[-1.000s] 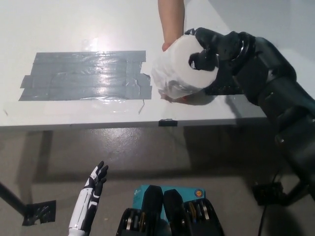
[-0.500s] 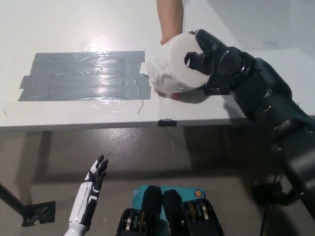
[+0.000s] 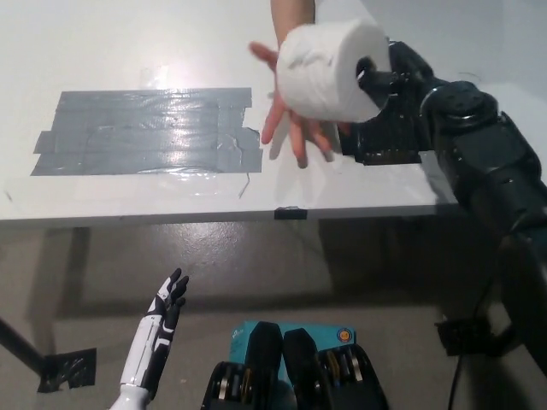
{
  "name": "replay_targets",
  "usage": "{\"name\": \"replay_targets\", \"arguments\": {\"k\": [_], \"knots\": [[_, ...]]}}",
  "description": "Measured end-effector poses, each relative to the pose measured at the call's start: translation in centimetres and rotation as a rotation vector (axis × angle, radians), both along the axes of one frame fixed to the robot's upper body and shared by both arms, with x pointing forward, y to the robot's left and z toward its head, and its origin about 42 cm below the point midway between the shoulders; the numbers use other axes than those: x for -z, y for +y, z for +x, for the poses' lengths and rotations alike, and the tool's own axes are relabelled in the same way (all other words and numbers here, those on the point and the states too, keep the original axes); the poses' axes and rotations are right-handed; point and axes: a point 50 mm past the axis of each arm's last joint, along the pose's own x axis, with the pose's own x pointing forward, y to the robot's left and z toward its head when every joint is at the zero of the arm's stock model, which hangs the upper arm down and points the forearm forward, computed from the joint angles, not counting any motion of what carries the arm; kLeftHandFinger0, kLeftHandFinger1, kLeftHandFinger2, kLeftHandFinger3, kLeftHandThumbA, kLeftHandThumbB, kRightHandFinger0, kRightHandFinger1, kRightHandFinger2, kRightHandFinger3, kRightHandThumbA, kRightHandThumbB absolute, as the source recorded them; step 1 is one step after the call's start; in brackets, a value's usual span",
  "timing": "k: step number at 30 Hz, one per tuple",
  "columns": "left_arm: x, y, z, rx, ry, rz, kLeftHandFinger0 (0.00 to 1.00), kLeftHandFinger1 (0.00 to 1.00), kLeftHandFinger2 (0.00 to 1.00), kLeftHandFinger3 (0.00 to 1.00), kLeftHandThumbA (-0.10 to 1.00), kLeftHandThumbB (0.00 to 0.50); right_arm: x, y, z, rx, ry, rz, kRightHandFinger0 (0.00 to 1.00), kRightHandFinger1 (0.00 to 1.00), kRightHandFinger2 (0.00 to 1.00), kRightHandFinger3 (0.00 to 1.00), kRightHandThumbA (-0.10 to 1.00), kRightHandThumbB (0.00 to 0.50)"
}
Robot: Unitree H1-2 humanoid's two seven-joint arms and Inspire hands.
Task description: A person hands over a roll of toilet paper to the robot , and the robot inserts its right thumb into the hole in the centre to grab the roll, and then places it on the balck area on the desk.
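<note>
the white roll of toilet paper [image 3: 329, 70] is now lifted clear of the white worktop [image 3: 128, 43], where half a second ago it sat low, pressed between the person's hand [image 3: 291, 128] and the black right robot hand [image 3: 385, 85]. the person's hand has let go: it is now spread open under the roll, palm up over the worktop, apart from the paper. so the handover looks finished, and the roll hangs on the right robot hand alone, which is closed on it at the dark centre hole; the thumb itself i cannot see clearly, it is probably inside the hole.

what is left, as i judge it, is to carry the roll to the right and set it on the black patch on the worktop, which lies close to the roll.

the roll is thick and soft-looking, its axis is nearly level, the hole faces the black hand, and its outer layer is a little wrinkled.

the white left robot hand [image 3: 164, 312] rests low at the lower left, below the worktop edge, fingers spread and holding nothing.
</note>
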Motion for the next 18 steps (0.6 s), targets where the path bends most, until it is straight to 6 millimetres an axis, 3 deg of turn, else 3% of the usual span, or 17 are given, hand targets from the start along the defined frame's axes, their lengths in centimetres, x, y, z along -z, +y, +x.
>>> {"name": "replay_targets", "arguments": {"k": [1, 3, 4, 5, 6, 7, 8, 12, 14, 17, 18], "knots": [[0.0, 0.0, 0.0, 0.0, 0.001, 0.0, 1.0, 1.0, 1.0, 1.0, 1.0, 0.141, 0.0, -0.4, 0.0, 0.02, 0.026, 0.088, 0.0, 0.48, 0.99, 1.0, -0.1, 0.113], [0.1, 0.0, -0.1, -0.001, 0.002, 0.0, 1.0, 1.0, 1.0, 1.0, 1.0, 0.137, 0.1, -0.8, 0.0, 0.044, 0.06, 0.188, 0.0, 0.34, 0.9, 1.0, -0.1, 0.096], [0.1, 0.0, -0.1, -0.001, 0.003, 0.0, 1.0, 1.0, 1.0, 1.0, 1.0, 0.128, 0.1, -1.0, 0.0, 0.053, 0.077, 0.233, 0.0, 0.25, 0.87, 1.0, -0.1, 0.109], [0.1, 0.0, -0.2, -0.001, 0.004, 0.001, 1.0, 1.0, 1.0, 1.0, 1.0, 0.136, 0.1, -1.3, 0.1, 0.06, 0.091, 0.277, 0.0, 0.25, 0.87, 1.0, -0.1, 0.146], [0.2, 0.0, -0.2, -0.001, 0.006, 0.001, 1.0, 1.0, 1.0, 1.0, 1.0, 0.141, 0.0, -1.6, 0.1, 0.067, 0.107, 0.33, 0.0, 0.29, 0.86, 0.59, -0.1, 0.147], [0.2, 0.1, -0.3, -0.002, 0.007, 0.001, 1.0, 1.0, 1.0, 1.0, 1.0, 0.136, 0.0, -1.8, 0.1, 0.07, 0.119, 0.374, 0.0, 0.33, 0.88, 0.86, -0.1, 0.169], [0.3, 0.1, -0.3, -0.002, 0.009, 0.001, 1.0, 1.0, 1.0, 1.0, 1.0, 0.135, -0.1, -2.1, 0.1, 0.071, 0.13, 0.415, 0.0, 0.35, 0.89, 1.0, -0.1, 0.168], [0.4, 0.1, -0.5, -0.005, 0.009, 0.002, 1.0, 1.0, 1.0, 1.0, 1.0, 0.133, -1.2, -3.6, 0.3, 0.082, 0.151, 0.53, 0.0, 0.32, 0.97, 1.0, -0.1, 0.138], [0.4, 0.1, -0.6, -0.005, 0.007, 0.003, 1.0, 1.0, 1.0, 1.0, 1.0, 0.125, -2.6, -4.4, 0.6, 0.08, 0.133, 0.528, 0.0, 0.33, 0.97, 1.0, -0.1, 0.161], [0.6, 0.2, -0.9, -0.005, 0.011, 0.004, 1.0, 1.0, 1.0, 1.0, 1.0, 0.142, -4.8, -5.4, 0.9, 0.077, 0.097, 0.507, 0.0, 0.32, 0.93, 1.0, -0.1, 0.16], [0.6, 0.2, -1.0, -0.006, 0.014, 0.004, 1.0, 1.0, 1.0, 1.0, 1.0, 0.143, -5.4, -5.8, 0.9, 0.077, 0.082, 0.493, 0.0, 0.37, 0.95, 1.0, -0.1, 0.136]]}}
